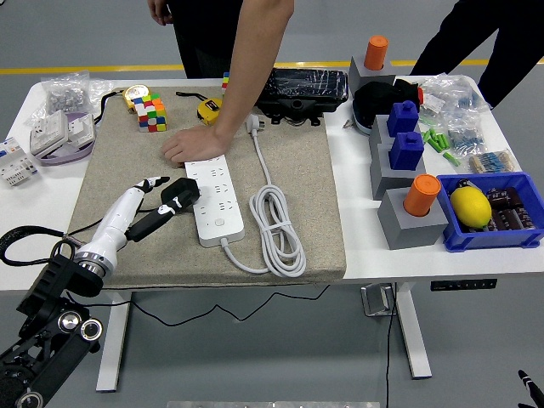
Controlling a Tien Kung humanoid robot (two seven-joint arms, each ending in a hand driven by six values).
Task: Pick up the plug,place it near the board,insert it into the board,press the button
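Holding the plug [179, 194] pinched in my left hand [161, 202], I'd line its prongs over the board [213, 197] sockets just right of it, then push straight down.

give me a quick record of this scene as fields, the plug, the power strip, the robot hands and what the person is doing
plug: black plug held in the left hand, at the power strip's left edge, not seen inserted
power strip: white power strip on the grey mat, its white cord coiled to its right
right hand: fingertips just in view at the lower right edge
person: a hand resting on the mat at the strip's far end
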